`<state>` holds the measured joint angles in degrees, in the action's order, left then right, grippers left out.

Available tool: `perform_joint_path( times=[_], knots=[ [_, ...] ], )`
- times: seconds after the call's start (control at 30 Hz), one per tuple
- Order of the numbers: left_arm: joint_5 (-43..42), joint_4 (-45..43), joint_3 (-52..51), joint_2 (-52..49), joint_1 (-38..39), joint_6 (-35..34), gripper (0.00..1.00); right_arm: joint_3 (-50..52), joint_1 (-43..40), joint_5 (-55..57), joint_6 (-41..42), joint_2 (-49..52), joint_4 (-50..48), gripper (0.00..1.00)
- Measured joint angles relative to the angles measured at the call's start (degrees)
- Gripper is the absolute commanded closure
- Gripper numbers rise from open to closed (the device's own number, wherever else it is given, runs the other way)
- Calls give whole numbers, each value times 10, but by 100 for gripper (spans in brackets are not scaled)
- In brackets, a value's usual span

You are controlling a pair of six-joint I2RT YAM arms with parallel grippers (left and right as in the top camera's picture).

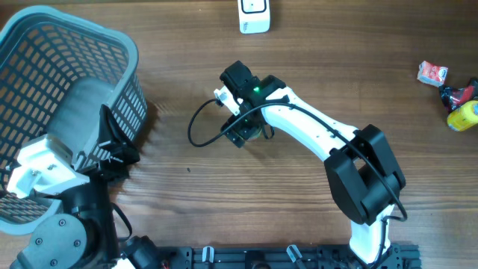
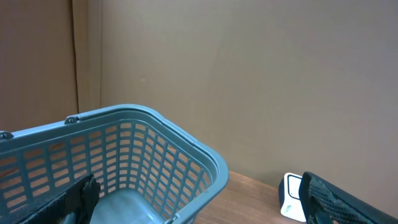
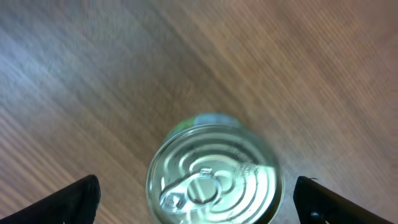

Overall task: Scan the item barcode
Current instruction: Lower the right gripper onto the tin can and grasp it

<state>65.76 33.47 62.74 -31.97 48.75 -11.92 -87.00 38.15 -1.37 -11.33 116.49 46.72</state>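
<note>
Can (image 3: 213, 177) upright between wide-open right fingers (image 3: 74, 199) (clear of both)

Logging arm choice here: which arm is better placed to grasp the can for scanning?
Right. The right gripper, open, hangs directly above the can, a finger to either side. The left gripper, also open, sits by the basket, far from the can.

blue basket (image 1: 52, 67) far left, white scanner (image 1: 254, 16) top, right arm (image 1: 314, 127) centre.
</note>
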Motion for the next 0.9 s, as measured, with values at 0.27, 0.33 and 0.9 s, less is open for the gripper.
perform_joint_path(
  times=[0.27, 0.33, 0.9],
  knots=[
    [0, 0, 0, 0, 0, 0, 0, 0, 0, 9, -10, 1, -38, 0],
    [0, 0, 0, 0, 0, 0, 0, 0, 0, 14, -10, 6, -38, 0],
    [0, 5, 0, 0, 0, 0, 0, 1, 0, 23, 30, 59, -4, 16]
  ],
)
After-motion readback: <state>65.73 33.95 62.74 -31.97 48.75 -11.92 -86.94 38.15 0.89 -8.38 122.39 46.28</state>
